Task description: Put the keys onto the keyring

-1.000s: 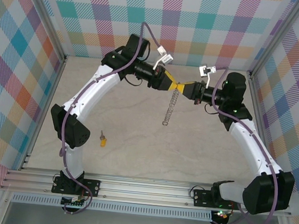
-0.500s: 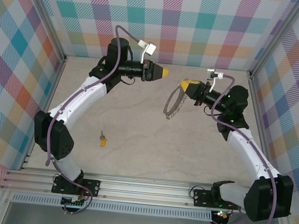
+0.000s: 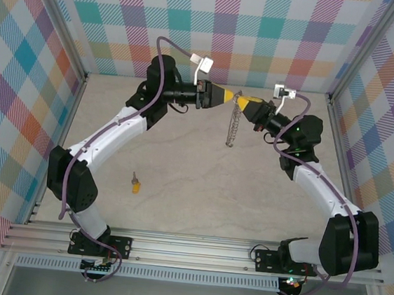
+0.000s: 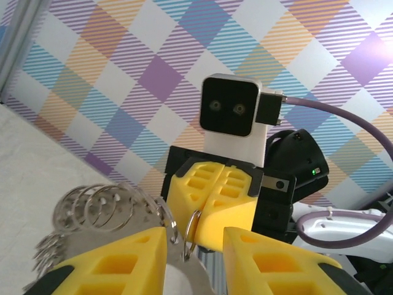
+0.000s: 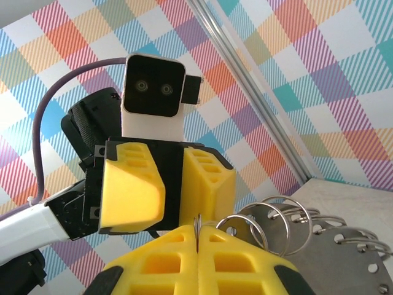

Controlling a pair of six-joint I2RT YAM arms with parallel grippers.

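Note:
The keyring (image 3: 233, 127), a flat grey metal plate with silvery rings along its edge, hangs straight down over the back of the table. My right gripper (image 3: 244, 102) is shut on its top ring, which is pinched edge-on between the yellow fingers in the right wrist view (image 5: 198, 238). My left gripper (image 3: 228, 97) faces it tip to tip and stands open. In the left wrist view that top ring (image 4: 190, 233) sits in the gap of the left gripper (image 4: 195, 255), touching neither finger. The tiny key (image 3: 135, 183), with its yellow-orange head, lies alone on the table at the front left.
Checked walls close in the table (image 3: 263, 190) on three sides. A metal rail (image 3: 193, 249) runs along the near edge by the arm bases. Both wrists hover high near the back wall.
Half a second ago the grippers were apart and the keyring swung in a curve from the right gripper. The left gripper has since come back to the right one, and the keyring hangs straight.

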